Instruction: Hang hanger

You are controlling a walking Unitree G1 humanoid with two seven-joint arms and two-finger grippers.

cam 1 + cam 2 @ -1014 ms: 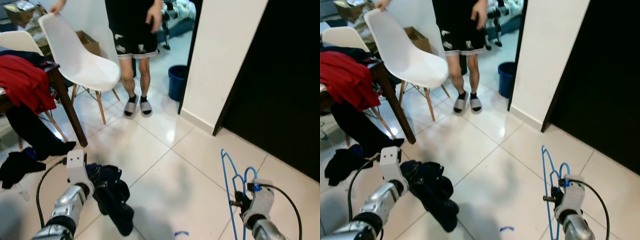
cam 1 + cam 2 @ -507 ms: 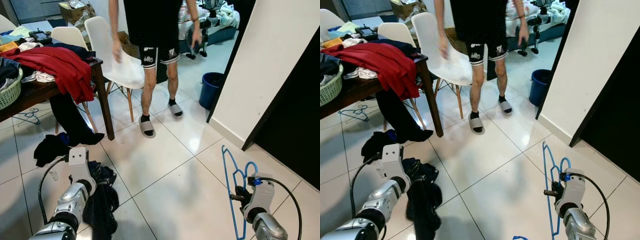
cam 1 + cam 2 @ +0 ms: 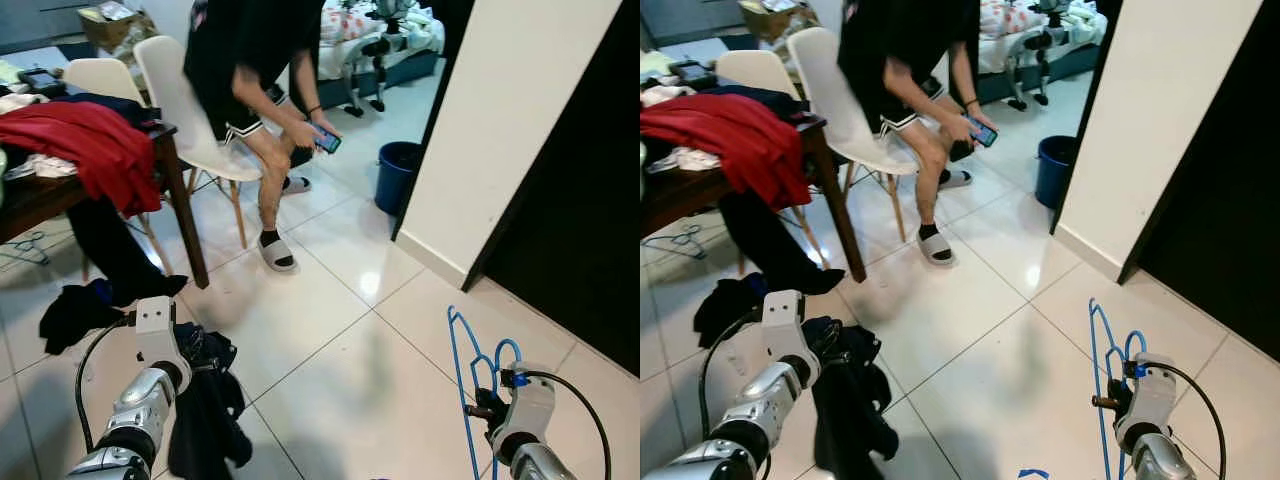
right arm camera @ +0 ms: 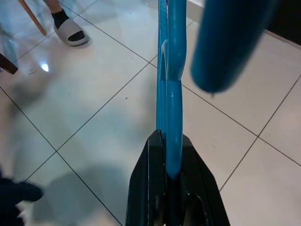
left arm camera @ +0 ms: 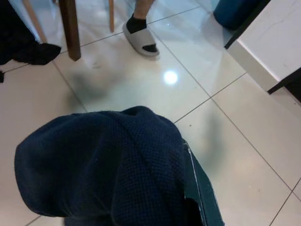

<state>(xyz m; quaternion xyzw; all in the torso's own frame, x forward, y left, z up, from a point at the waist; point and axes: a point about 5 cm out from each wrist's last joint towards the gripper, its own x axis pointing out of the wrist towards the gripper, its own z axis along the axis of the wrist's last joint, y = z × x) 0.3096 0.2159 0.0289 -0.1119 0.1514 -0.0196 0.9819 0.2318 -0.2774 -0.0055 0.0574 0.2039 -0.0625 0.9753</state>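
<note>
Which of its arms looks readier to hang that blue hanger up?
The right. Its right gripper is shut on the blue hanger, held upright. The left gripper carries a dark garment, so it isn't free.

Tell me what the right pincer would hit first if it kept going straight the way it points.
Probably the bare tiled floor. The right pincer, shut on the blue hanger, aims down at open tiles; the person's sandalled foot lies further off to one side.

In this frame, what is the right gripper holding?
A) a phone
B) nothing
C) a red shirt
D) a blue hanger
D: the right gripper has its black fingers closed on the blue hanger, which stands up from it in the head views.
</note>
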